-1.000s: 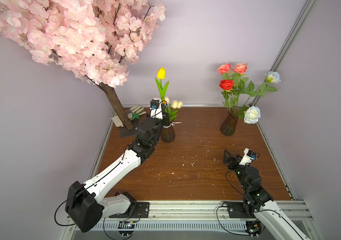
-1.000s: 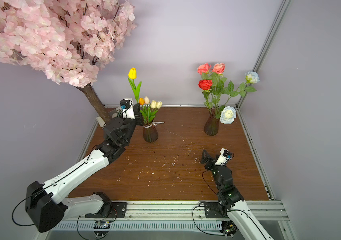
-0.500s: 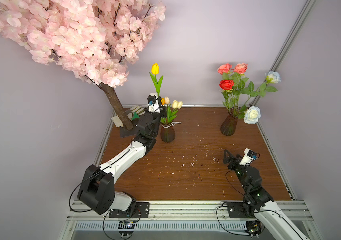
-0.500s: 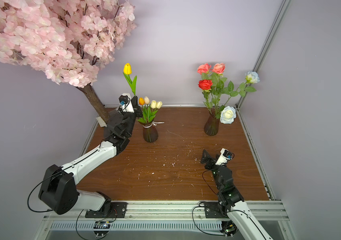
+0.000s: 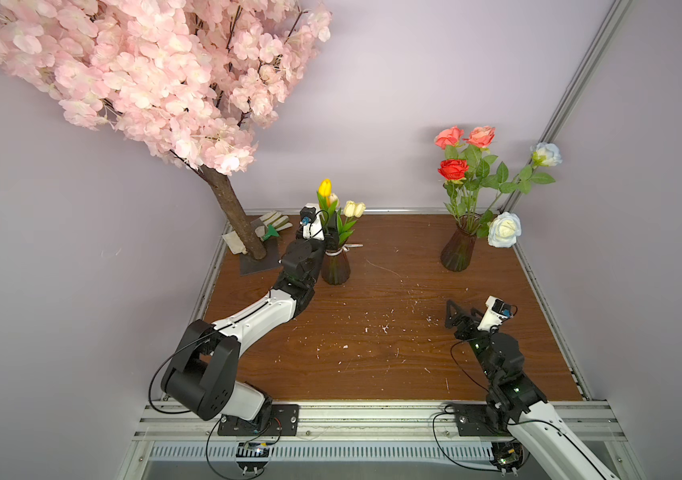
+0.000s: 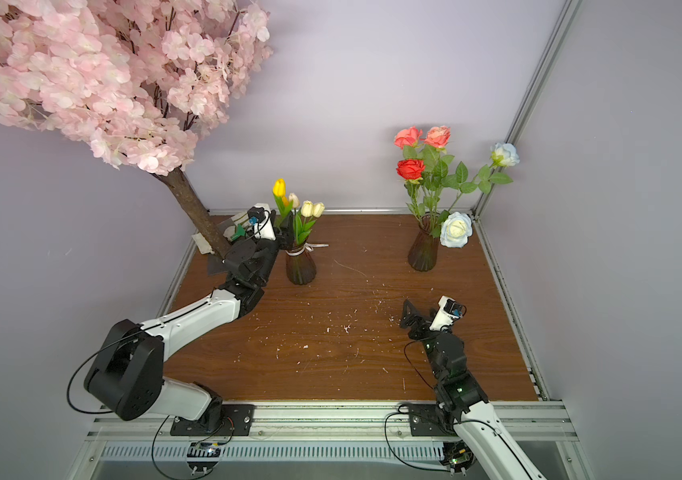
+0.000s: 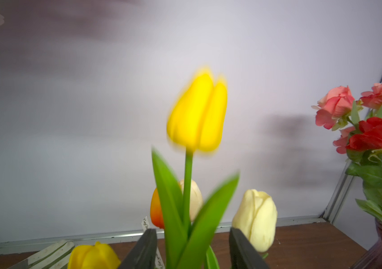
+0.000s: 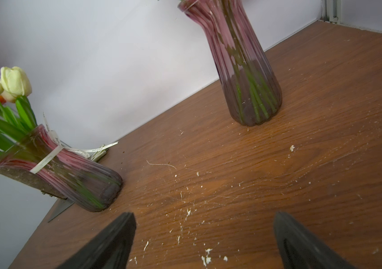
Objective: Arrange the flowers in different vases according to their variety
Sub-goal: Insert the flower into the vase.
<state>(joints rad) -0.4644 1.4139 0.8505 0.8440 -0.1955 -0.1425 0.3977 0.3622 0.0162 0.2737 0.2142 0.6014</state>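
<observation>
yellow fills the left wrist view: the yellow tulip (image 7: 197, 111), blurred, with its stem and two leaves rising between the jaws of the left claw (image 7: 191, 233). the jaws stand part open with a gap on each side of the leaves, so the claw grips nothing. in a top view the stem seems to run down into the ribboned vase (image 5: 335, 270) at the far left of the desk (image 5: 372, 353), among the cream tulips (image 5: 354, 208) (an orange bud hides behind them). the roses (image 5: 453, 169) fill the plain vase (image 5: 459, 251) at the far right, and no loose flower lies on the desk. the step in hand looks like the release. to do it well, spread the jaws wider first, then draw straight back, clear of the leaves, so nothing snags and tips the vase. the right claw (image 8: 204, 214) hovers wide open and empty over bare desk, well apart from both vases.
</observation>
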